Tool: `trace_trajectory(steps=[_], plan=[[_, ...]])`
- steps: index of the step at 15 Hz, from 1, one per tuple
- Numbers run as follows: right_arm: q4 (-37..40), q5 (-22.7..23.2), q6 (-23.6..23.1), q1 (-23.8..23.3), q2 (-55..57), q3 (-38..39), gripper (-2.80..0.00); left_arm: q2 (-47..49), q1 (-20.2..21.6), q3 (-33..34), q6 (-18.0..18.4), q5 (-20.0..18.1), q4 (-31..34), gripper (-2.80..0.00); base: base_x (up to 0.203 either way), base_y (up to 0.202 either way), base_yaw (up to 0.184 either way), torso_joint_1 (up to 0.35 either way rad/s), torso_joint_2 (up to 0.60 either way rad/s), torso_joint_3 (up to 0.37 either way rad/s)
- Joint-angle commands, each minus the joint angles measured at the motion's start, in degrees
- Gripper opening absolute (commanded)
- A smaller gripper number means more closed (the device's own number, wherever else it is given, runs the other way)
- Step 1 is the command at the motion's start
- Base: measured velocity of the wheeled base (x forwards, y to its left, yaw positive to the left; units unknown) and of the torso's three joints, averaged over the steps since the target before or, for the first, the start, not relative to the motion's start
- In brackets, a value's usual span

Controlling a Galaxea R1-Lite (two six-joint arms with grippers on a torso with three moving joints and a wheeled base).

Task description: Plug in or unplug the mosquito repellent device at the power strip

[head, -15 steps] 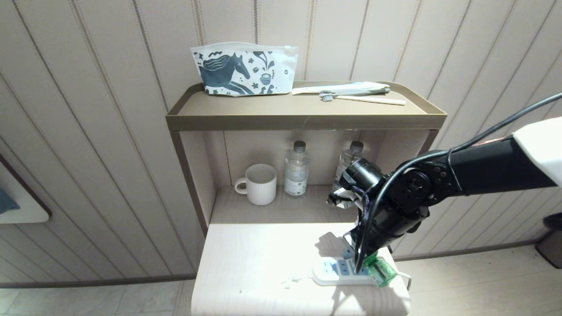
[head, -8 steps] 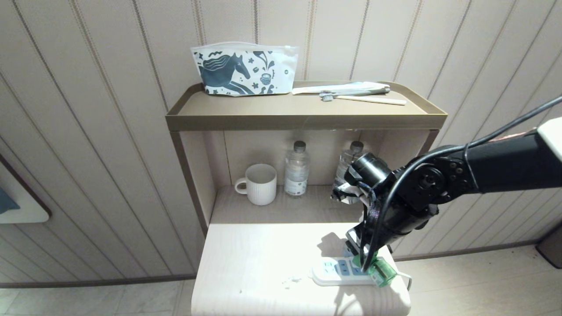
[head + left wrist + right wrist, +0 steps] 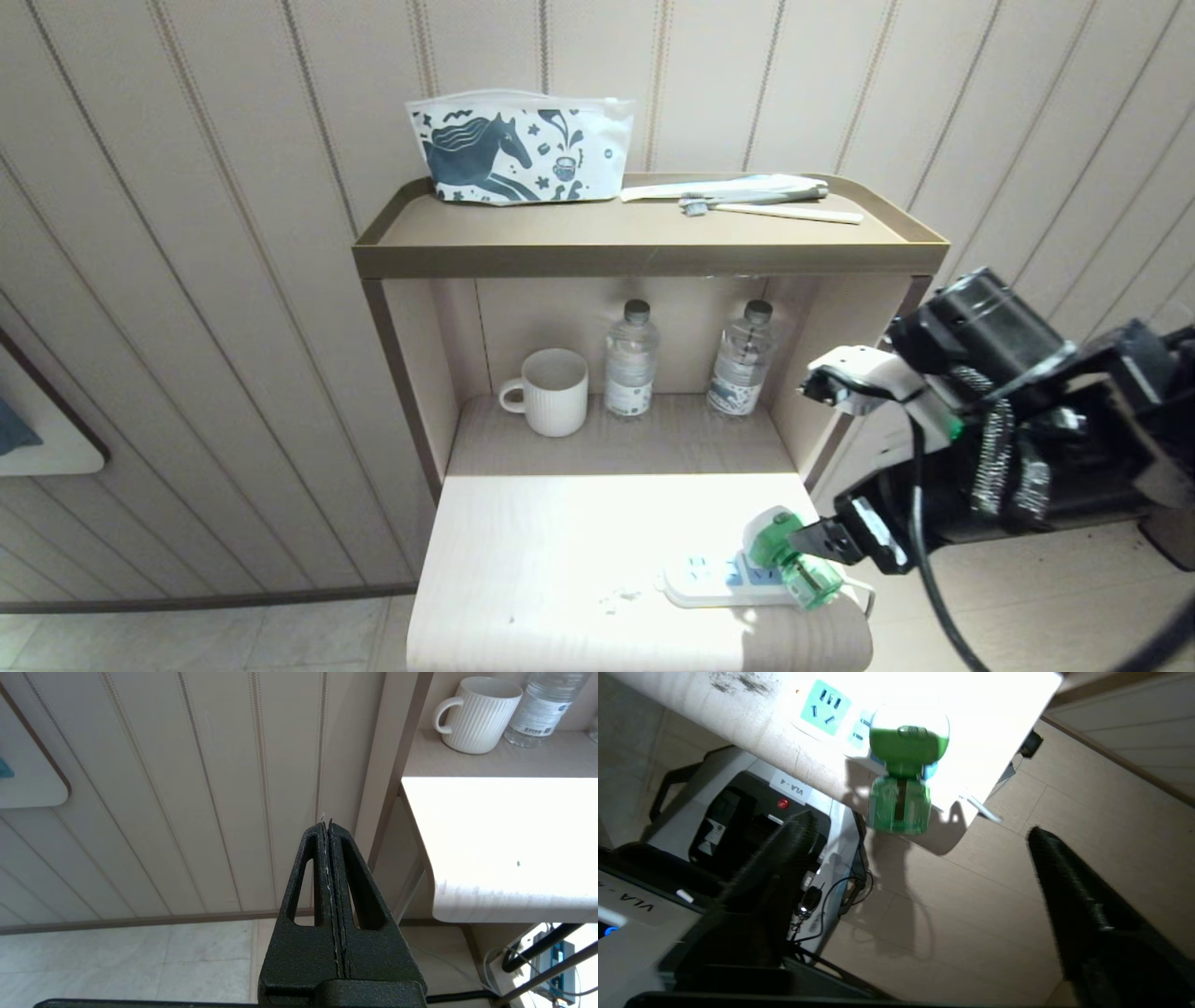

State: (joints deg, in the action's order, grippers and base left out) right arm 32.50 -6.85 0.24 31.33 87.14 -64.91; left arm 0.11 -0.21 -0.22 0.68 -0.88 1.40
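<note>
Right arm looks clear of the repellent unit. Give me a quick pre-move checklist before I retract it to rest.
1. Right tool open, holding nothing: ok.
2. Right tool clear of the mosquito repellent device: ok, a gap shows between them.
3. Device seated on the power strip at its right end: looks ok; the prongs are hidden, so full insertion cannot tell.
4. Strip lying flat on the table, near the front right corner: ok.
5. Left tool shut, parked beside the table: ok.

You are seeing the repellent device (image 3: 789, 560) sitting on the power strip's (image 3: 702, 584) right end, at the table's (image 3: 560, 560) front-right corner.
</note>
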Motion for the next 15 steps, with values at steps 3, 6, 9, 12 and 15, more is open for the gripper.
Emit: trace_trajectory(steps=[3, 6, 9, 12, 15], plan=[[5.37, -0.44, 0.02, -0.94, -22.0, 4.83, -2.8, 0.06, 0.03, 0.0, 0.02, 0.0, 0.0, -2.8, 0.0, 0.0, 0.0, 0.0, 0.0, 0.0], [11.93, -0.57, 0.41, -4.79, -33.54, 5.59, -2.8, 0.0, 0.03, -0.04, 0.02, 0.0, 0.0, -2.8, 0.0, 0.0, 0.0, 0.0, 0.0, 0.0], [16.21, -0.52, 1.61, -8.94, -42.88, 8.14, -2.8, -0.02, 0.03, -0.03, 0.02, 0.0, 0.0, -2.8, 0.0, 0.0, 0.0, 0.0, 0.0, 0.0], [16.92, -0.53, 2.79, -12.94, -53.38, 14.5, -2.8, -0.02, 0.03, -0.02, 0.02, 0.0, 0.0, -2.8, 0.0, 0.0, 0.0, 0.0, 0.0, 0.0], [16.35, -0.36, 2.9, -19.25, -63.02, 23.49, -2.8, -0.02, 0.01, -0.02, 0.02, 0.0, 0.0, -2.8, 0.0, 0.0, 0.0, 0.0, 0.0, 0.0]])
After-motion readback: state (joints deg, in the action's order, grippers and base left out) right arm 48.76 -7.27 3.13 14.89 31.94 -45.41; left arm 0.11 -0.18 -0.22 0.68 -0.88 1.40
